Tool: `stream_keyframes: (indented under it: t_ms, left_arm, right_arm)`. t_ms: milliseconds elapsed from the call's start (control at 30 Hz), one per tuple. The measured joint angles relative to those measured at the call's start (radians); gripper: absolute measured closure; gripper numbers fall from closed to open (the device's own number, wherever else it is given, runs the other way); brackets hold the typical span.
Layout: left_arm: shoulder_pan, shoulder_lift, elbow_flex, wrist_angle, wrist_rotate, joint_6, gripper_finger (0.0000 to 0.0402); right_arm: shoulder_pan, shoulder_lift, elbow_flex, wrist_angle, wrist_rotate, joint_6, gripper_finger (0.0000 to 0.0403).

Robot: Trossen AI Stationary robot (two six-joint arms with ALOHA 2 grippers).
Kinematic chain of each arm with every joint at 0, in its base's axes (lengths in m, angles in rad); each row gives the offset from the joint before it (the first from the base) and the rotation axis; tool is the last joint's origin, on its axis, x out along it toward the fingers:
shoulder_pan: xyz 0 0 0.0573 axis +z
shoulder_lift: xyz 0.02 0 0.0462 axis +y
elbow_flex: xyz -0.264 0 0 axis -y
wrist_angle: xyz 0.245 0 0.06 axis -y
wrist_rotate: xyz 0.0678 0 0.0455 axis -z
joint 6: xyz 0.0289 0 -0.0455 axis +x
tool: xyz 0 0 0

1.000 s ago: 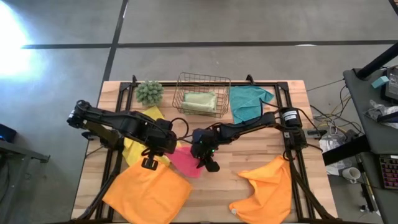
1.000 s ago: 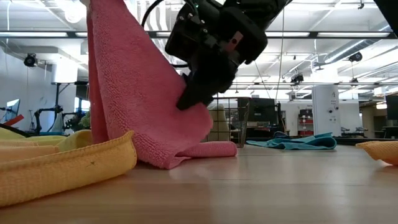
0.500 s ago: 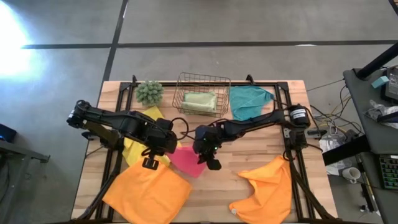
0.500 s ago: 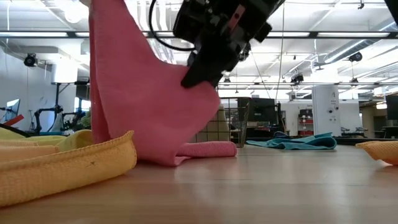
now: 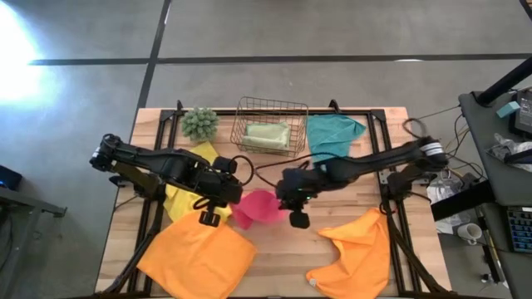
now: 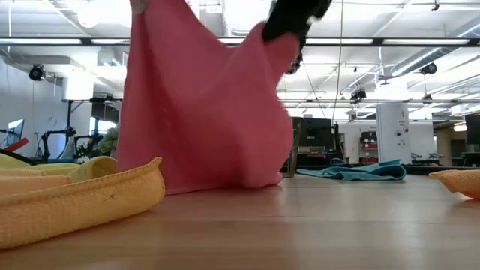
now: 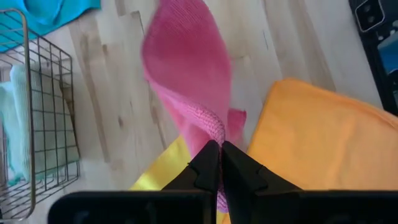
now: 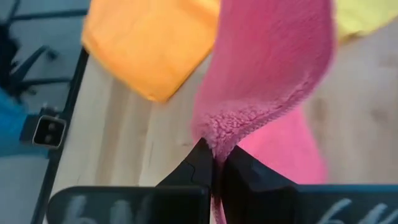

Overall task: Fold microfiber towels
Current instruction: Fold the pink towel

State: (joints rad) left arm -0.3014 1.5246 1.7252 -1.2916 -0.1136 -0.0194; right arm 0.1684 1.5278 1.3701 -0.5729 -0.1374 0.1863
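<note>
Both grippers pinch the pink towel (image 5: 258, 208): left gripper (image 7: 219, 163) clamped on one corner, right gripper (image 8: 214, 163) on another, lifting it above the table (image 5: 349, 199).

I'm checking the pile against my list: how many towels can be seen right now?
6. Pink towel held up mid-table by both grippers; yellow under the left arm; two orange, front left and front right; teal at back right; pale green in the wire basket. More could be hidden underneath.
</note>
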Motion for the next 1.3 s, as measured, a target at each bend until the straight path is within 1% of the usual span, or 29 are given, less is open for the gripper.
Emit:
stream_keyframes:
  t_ms: [133,200,267,333,433,533,733,867,1000,1133,1200,1300]
  left_arm:
    - [0.0,0.0,0.0,0.048,-0.001,0.035,0.0402]
    - [0.0,0.0,0.003,0.073,-0.021,0.058,0.0402]
    - [0.0,0.0,0.009,0.091,-0.056,0.082,0.0402]
    - [0.0,-0.001,0.012,0.101,-0.115,0.097,0.0402]
    - [0.0,-0.001,0.021,0.106,-0.183,0.127,0.0402]
    - [0.0,-0.001,0.036,0.106,-0.213,0.132,0.0402]
    - [0.0,-0.005,0.062,0.05,-0.216,0.132,0.0402]
    - [0.006,-0.007,0.066,0.032,-0.264,0.137,0.0402]
    - [0.028,0.001,0.066,0.063,-0.266,0.168,0.0402]
    - [0.055,0.025,0.064,0.094,-0.278,0.239,0.0402]
    - [0.076,0.032,0.063,0.107,-0.309,0.279,0.0402]
    - [0.116,0.033,0.063,0.119,-0.383,0.33,0.0402]
  right_arm:
    - [0.041,-0.106,0.0,-0.046,0.149,0.061,0.0395]
    - [0.058,-0.152,0.0,-0.073,0.212,0.092,0.0395]
    - [0.075,-0.187,0.0,-0.101,0.274,0.118,0.0395]
    - [0.094,-0.216,0.0,-0.127,0.329,0.143,0.0395]
    - [0.117,-0.251,0.0,-0.165,0.386,0.184,0.0395]
    - [0.133,-0.269,0.0,-0.208,0.418,0.224,0.0395]
    - [0.133,-0.296,0.0,-0.363,0.426,0.288,0.0395]
    - [0.133,-0.309,0.001,-0.441,0.394,0.29,0.0395]
    - [0.133,-0.313,0.001,-0.441,0.385,0.251,0.0395]
    - [0.132,-0.312,0.001,-0.439,0.445,0.211,0.0395]
    - [0.129,-0.312,0.001,-0.444,0.477,0.185,0.0395]
    - [0.112,-0.322,0.001,-0.445,0.544,0.139,0.0395]
